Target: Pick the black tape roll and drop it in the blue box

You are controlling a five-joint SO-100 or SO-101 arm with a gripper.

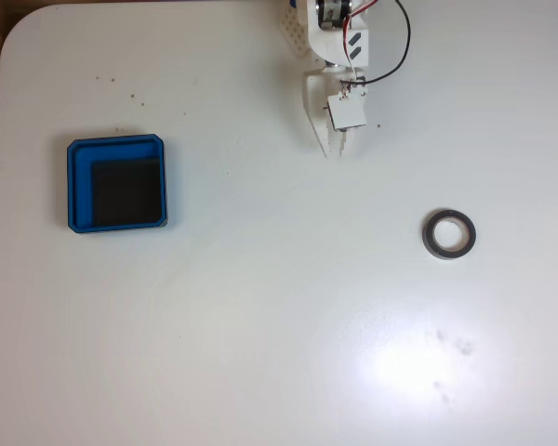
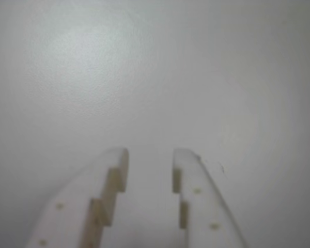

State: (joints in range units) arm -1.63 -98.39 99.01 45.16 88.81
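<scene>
1. A big white table (image 1: pixel 260 353) fills the top view. It has a rounded corner at the upper left, and a bright shiny spot of light near the bottom right.
2. A few tiny dark specks (image 1: pixel 135 96) sit on the table above the box.
3. The blue box (image 1: pixel 78 186) is on the left side of the top view. It is a flat square tray with a black floor. Nothing is inside it.
4. The black tape roll (image 1: pixel 449 233) lies flat on the table on the right side of the top view. It is a small dark ring with a pale inside. It is far away from the blue box.
5. The white robot arm (image 1: pixel 335 37) comes in from the top edge. Red and black wires (image 1: pixel 400 46) loop beside it.
6. The gripper (image 1: pixel 339 149) points down the picture, above and to the left of the tape roll, not touching it.
7. In the close view, the gripper (image 2: pixel 150 168) shows two white fingers (image 2: pixel 111 181) with a gap between them. They are a little spread and hold nothing. Only bare white table shows under them.
</scene>
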